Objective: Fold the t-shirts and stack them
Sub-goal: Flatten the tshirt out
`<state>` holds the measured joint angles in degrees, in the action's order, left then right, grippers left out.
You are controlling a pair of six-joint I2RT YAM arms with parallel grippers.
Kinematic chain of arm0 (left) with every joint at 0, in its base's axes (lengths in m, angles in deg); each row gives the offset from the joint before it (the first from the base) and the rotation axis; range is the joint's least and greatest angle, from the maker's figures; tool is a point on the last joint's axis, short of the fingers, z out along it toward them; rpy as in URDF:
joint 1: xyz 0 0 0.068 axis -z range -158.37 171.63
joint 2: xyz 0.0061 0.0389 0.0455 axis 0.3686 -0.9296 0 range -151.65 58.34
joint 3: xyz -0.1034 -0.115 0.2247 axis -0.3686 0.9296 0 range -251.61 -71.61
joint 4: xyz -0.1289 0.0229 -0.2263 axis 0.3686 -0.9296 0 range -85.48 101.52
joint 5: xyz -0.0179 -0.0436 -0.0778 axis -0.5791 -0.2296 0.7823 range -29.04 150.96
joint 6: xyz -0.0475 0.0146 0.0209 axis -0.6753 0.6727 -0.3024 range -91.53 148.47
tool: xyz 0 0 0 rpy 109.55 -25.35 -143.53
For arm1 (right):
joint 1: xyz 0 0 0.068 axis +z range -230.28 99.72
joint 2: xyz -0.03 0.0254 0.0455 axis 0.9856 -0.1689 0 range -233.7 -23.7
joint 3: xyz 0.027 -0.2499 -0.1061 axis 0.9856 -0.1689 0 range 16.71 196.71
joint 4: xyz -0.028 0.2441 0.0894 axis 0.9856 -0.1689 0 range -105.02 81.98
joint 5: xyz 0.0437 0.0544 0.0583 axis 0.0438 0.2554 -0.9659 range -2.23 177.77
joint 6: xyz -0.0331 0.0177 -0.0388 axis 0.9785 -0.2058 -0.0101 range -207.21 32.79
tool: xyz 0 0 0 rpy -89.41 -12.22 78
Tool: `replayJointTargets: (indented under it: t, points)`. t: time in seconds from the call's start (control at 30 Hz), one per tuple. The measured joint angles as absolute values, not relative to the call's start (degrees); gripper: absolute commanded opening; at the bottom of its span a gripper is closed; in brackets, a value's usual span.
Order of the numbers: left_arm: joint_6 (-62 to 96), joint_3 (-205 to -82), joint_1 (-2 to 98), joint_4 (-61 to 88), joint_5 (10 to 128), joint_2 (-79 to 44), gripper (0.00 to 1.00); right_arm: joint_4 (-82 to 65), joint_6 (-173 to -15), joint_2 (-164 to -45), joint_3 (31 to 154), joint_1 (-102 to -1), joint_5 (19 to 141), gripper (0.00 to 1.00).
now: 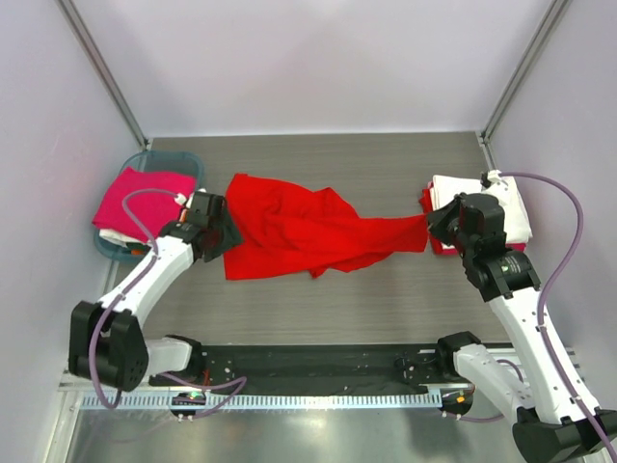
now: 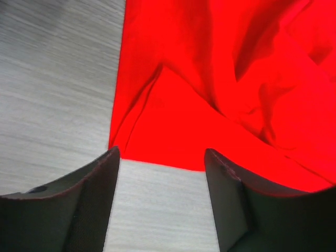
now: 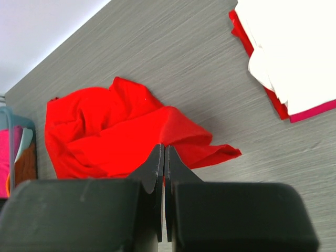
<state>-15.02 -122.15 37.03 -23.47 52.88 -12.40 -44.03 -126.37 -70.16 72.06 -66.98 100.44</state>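
**Fingers apart at the hem: spreading, not yet folding**

Left pincer (image 2: 161, 157), mine, stands wide and empty, with the hem of the red t-shirt (image 2: 210, 105) just beyond its tips on the table (image 2: 52, 79). Right pincer (image 3: 164, 149) is pressed together at the shirt's opposite tip; whether it pinches cloth I cannot tell. Judged step: flattening the crumpled shirt. Next I must grip this corner and draw outward. Open tabletop lies beyond. The basket (image 1: 164, 154) holding a pink t-shirt (image 1: 135, 198) crowds the left, the folded stack (image 1: 519, 217) the right.

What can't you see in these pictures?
- Top view: the magenta shirt hides what lies deeper in the basket.
- Top view: the right gripper covers part of the stack.
- Right wrist view: the picture's edge cuts off the white shirt.
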Motion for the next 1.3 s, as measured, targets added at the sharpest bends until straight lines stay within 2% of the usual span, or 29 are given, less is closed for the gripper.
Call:
replayJointTargets:
  t: [0.03, 0.07, 0.13, 0.37, 0.57, 0.67, 0.8, 0.87, 0.9, 0.93, 1.03, 1.2, 1.3]
  points:
    - [-14.9, -122.2, 37.0, -22.5, 52.9, -14.1, 0.46, -44.2, -126.4, -70.0, 71.9, -67.0, 100.2, 0.01]
    - [-15.0, -122.4, 37.0, -21.7, 52.9, -16.0, 0.41, -44.2, -126.4, -69.9, 71.8, -67.0, 100.0, 0.01]
    - [-14.6, -123.4, 37.1, -20.8, 52.6, -19.7, 0.4, -44.2, -126.4, -69.4, 71.6, -67.0, 99.5, 0.01]
    - [-14.1, -130.2, 37.1, -18.6, 51.3, -32.1, 0.48, -44.2, -126.4, -69.0, 71.4, -67.0, 97.4, 0.01]
    - [-13.4, -133.0, 37.1, -17.7, 50.0, -37.8, 0.52, -44.2, -126.4, -69.0, 71.1, -67.0, 96.6, 0.01]
    - [-13.4, -133.1, 37.1, -17.5, 49.5, -39.7, 0.45, -44.1, -126.4, -69.0, 70.9, -67.0, 96.3, 0.01]
    - [-13.4, -132.5, 37.0, -16.9, 49.5, -40.8, 0.42, -44.1, -126.4, -69.0, 70.2, -67.0, 96.1, 0.01]
    - [-13.5, -131.6, 37.1, -16.1, 49.5, -40.8, 0.35, -44.1, -126.4, -69.0, 70.0, -67.0, 96.1, 0.01]
    - [-13.6, -131.2, 37.1, -15.7, 49.4, -40.8, 0.3, -44.1, -126.4, -69.1, 69.9, -67.0, 96.1, 0.01]
    - [-13.6, -131.1, 37.0, -15.5, 49.4, -40.7, 0.18, -44.0, -126.4, -69.1, 69.9, -67.0, 96.0, 0.01]
    - [-13.6, -130.6, 37.0, -14.7, 49.5, -40.5, 0.0, -44.0, -126.4, -69.2, 69.7, -67.0, 95.9, 0.01]
    - [-13.5, -128.3, 37.1, -14.3, 48.5, -37.3, 0.0, -43.9, -126.4, -69.6, 69.7, -67.0, 95.8, 0.01]
    - [-13.5, -127.8, 37.1, -15.1, 47.9, -34.6, 0.03, -43.7, -126.4, -69.6, 69.7, -67.0, 95.9, 0.01]
